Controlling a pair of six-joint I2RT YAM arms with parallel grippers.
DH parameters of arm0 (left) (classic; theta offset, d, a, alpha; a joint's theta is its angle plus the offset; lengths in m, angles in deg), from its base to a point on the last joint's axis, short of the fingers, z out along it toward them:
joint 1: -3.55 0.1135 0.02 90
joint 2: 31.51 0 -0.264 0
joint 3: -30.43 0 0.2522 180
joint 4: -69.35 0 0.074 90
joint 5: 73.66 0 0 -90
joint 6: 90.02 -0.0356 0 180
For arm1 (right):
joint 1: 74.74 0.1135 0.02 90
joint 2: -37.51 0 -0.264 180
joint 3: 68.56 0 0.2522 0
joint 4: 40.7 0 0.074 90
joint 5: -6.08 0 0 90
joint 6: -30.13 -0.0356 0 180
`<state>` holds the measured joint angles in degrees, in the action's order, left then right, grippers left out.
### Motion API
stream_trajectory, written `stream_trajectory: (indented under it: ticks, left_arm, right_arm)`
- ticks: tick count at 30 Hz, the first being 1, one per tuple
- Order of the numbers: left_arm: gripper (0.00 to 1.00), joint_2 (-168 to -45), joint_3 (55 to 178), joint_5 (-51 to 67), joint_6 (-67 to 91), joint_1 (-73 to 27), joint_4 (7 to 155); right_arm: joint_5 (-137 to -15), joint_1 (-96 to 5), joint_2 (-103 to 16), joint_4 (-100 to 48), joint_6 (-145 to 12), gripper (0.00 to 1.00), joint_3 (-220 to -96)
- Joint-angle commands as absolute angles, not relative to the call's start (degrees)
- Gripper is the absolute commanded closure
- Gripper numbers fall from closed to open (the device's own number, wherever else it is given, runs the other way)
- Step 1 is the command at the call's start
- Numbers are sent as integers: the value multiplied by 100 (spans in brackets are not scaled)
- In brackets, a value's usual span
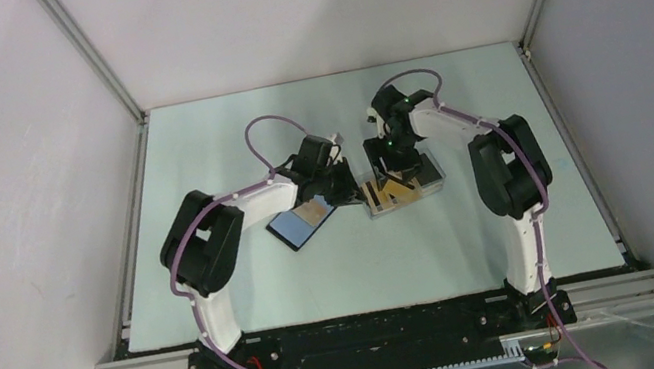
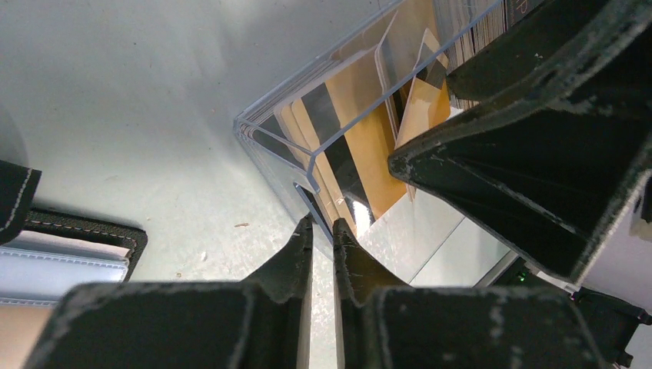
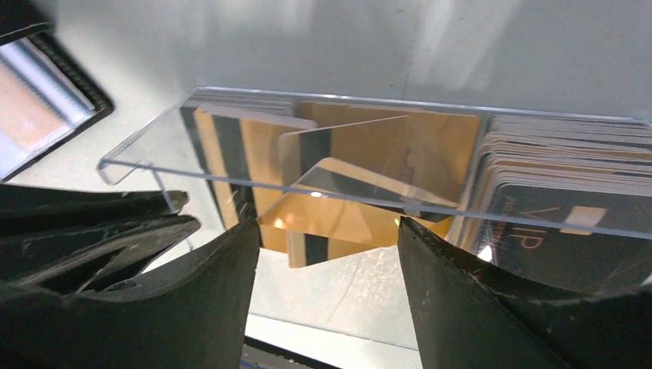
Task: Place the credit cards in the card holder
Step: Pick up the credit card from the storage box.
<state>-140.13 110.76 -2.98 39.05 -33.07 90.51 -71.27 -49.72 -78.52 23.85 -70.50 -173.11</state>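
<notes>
Orange-yellow credit cards (image 3: pixel 369 146) with black stripes lie loosely in a clear tray (image 3: pixel 231 178), one tilted on top (image 3: pixel 346 223). A stack of dark-faced cards (image 3: pixel 553 215) fills the tray's right end. My right gripper (image 3: pixel 327 223) hangs open just over the loose cards (image 1: pixel 394 193), with nothing between its fingers. My left gripper (image 2: pixel 323 224) is nearly shut, its tips pinching the thin edge of the tray (image 2: pixel 281 146) at its near corner. The black card holder (image 1: pixel 301 221) lies open to the left, showing its blue lining and a tan card.
In the left wrist view the card holder's stitched edge (image 2: pixel 84 231) lies at the lower left, and the right gripper's black fingers (image 2: pixel 538 154) crowd the right side. The left gripper (image 1: pixel 341 187) and right gripper (image 1: pixel 393 168) stand close together. Aluminium frame rails border the table.
</notes>
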Motion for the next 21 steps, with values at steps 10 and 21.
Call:
stream_trajectory:
  ticks: [10,21]
  left_arm:
    - [94,-14276,11086,-49,3672,-3309,9442]
    - [94,-14287,11090,-69,3672,-3318,9441]
  right_arm:
    - [-7958,-4721,-8053,2239,-6815,29,-17428]
    - [-7662,-4669,-8017,2109,-6658,28,-17357]
